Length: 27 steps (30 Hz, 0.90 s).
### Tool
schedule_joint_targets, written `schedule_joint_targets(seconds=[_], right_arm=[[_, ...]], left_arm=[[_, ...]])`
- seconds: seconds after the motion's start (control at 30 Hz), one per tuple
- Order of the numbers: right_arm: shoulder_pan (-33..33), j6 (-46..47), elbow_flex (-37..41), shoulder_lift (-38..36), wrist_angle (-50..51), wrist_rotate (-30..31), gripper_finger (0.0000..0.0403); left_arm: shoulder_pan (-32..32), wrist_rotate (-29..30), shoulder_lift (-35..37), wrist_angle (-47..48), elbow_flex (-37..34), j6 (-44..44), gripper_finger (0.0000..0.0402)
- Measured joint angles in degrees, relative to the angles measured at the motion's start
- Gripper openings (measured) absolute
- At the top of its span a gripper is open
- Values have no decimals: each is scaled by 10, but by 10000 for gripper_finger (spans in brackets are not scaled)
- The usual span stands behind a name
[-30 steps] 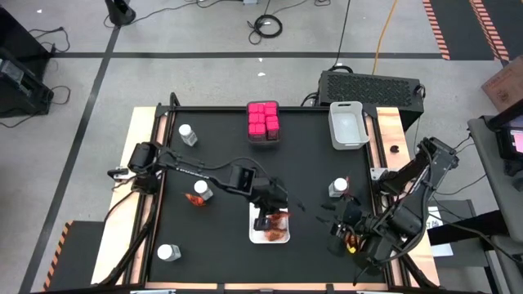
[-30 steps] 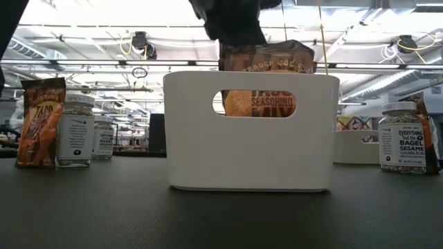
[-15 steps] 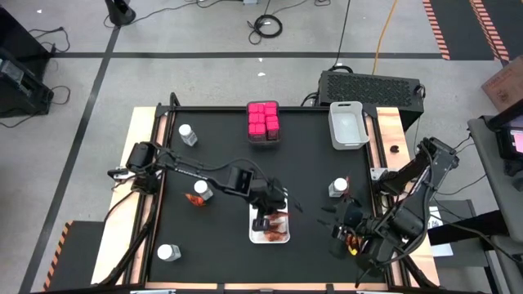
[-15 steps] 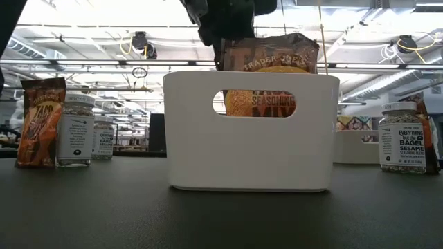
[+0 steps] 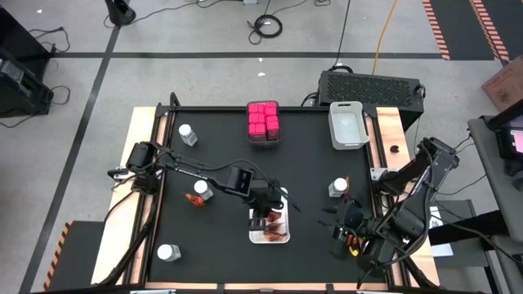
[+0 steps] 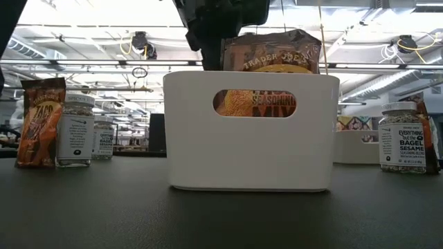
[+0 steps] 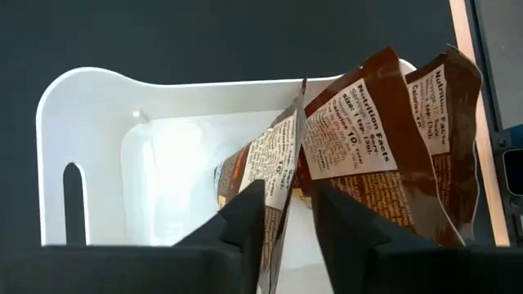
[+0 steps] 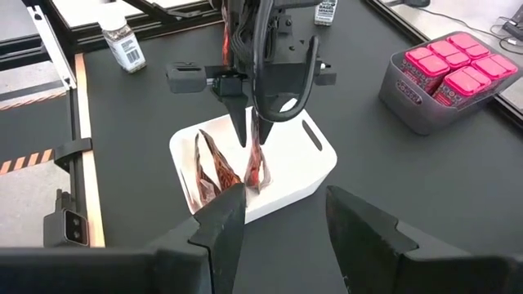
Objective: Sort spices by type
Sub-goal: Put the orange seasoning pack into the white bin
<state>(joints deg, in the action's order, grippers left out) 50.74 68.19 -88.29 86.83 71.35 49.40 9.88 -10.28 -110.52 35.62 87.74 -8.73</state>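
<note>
The greatest risk is judged to lie in the release now in hand: a crinkly red-orange packet [image 7: 282, 175] stands between the spread fingers [image 7: 245, 216] of the left gripper [image 5: 263, 219], and since the foil brushes one finger, it could be dragged up or tipped over the wall of the white bin [image 5: 255, 235] when the gripper is lifted. A second packet [image 7: 400, 155] is seen leaning inside the same bin, just beside the first, and could be knocked askew by it. The jaws are parted only a little, with the packet's top edge between them, so no firm pinch is shown; the packet's lower part is already inside the bin, directly below the gripper. The right gripper [image 5: 347, 233] is held to the right of the white bin, near the table's edge, its fingers [image 8: 221, 220] apart; whether something is held there cannot be told. Well beyond the white bin, pink cube boxes [image 5: 263, 120] are gathered in a grey bin [image 8: 409, 102], while clear jars [image 5: 187, 135] and one more packet [image 6: 40, 121] are left on the table to the bin's left.
</note>
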Motion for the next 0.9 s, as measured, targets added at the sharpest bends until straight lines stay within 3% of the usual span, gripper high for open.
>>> schedule_joint_targets(seconds=[0.13, 0.3, 0.6, 0.73, 0.9], right_arm=[[0, -1, 0, 0, 1, 1, 164], [-5, -2, 0, 0, 2, 1, 164], [-31, -2, 0, -3, 17, -23, 164], [-50, 22, 0, -17, 27, -33, 164], [-82, 43, 0, -44, 76, -34, 168]], left_arm=[[-4, -5, 0, -4, 0, -6, 136], [-17, -54, 0, 0, 4, -15, 164], [-38, -107, 11, 66, 64, 10, 227], [-57, -86, 50, 119, 82, 17, 232], [-81, 15, 131, 149, 79, 85, 232]])
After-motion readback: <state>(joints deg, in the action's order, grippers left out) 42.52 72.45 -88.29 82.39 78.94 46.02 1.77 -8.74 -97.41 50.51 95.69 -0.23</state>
